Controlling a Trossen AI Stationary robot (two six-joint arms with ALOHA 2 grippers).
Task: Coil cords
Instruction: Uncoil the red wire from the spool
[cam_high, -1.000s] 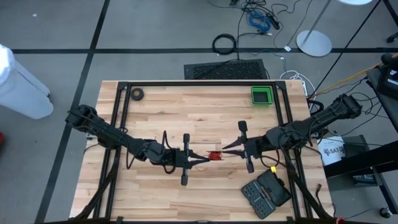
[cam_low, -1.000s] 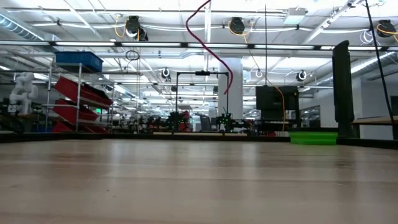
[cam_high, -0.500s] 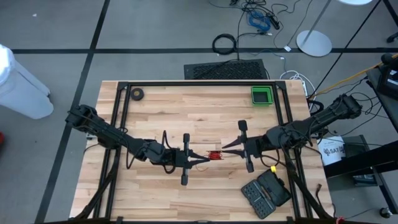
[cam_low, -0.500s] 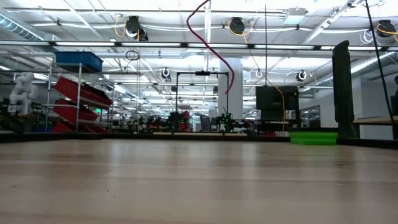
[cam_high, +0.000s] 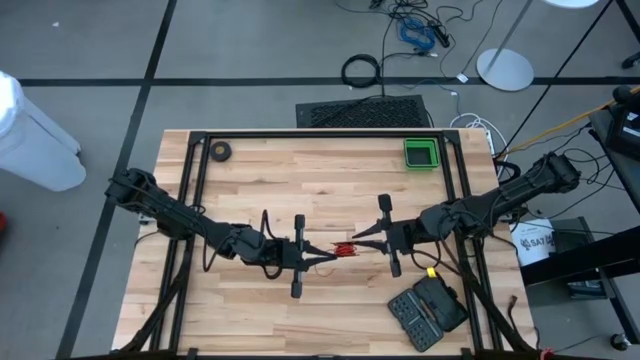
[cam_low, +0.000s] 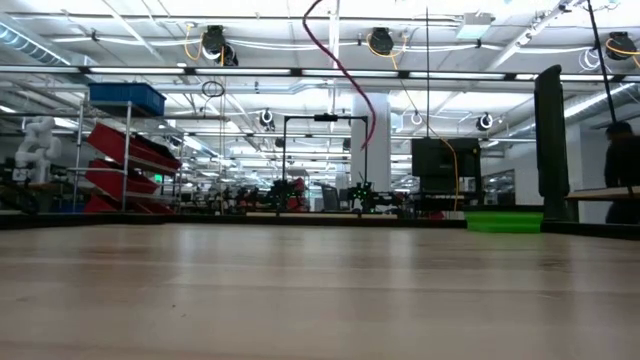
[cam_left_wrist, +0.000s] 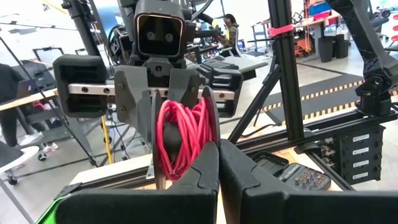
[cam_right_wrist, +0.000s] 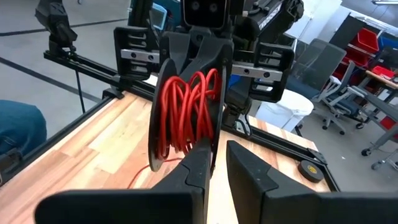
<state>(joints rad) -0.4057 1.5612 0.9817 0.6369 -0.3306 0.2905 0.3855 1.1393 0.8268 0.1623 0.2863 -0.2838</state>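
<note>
Reel (cam_high: 344, 249) sits mid-desk, up off the desk (cam_high: 320, 190), pinched from the left! On the left, the left claw (cam_high: 331, 253) has its fingers pressed together on the reel's rim. Between the two claws, red cord (cam_left_wrist: 180, 140) is bunched in loops around the black reel. On the right, the right claw (cam_high: 361, 240) is open narrowly at the opposite rim, fingers (cam_right_wrist: 202, 158) nearly together.

a pale wood-plank surface (cam_high: 300, 190) carries a green bin (cam_high: 421, 153), a small black roll (cam_high: 221, 151) and a dark case (cam_high: 428, 313).
</note>
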